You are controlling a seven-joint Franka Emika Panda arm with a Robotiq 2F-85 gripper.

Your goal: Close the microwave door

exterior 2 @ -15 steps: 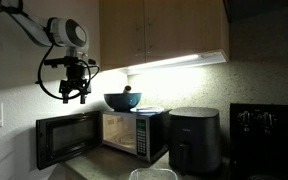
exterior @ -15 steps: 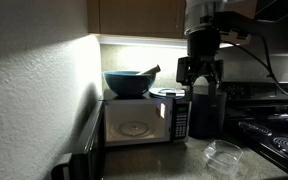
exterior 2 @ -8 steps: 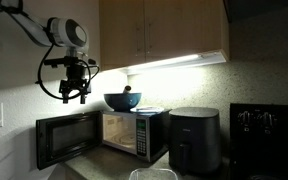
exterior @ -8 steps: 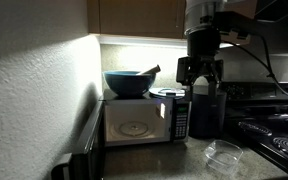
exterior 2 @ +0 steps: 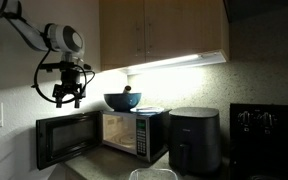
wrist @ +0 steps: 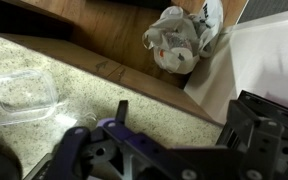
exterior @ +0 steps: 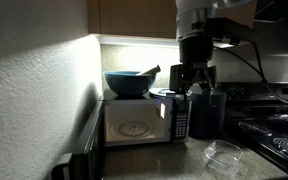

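Note:
The small silver-black microwave stands on the counter under the cabinets and also shows in an exterior view. Its dark microwave door with a see-through window stands swung wide open; it shows nearly edge-on in an exterior view. My gripper hangs in the air above the open door, apart from it, and also shows above the microwave's control-panel side. In the wrist view the gripper is open and empty. The microwave and its door are partly in the wrist view.
A blue bowl sits on top of the microwave. A black air fryer stands beside it and a stove beyond. A clear plastic container lies on the speckled counter. Wooden cabinets hang overhead.
The gripper has shifted a little sideways, farther out over the open door, and slightly lower. The door and everything else have not moved.

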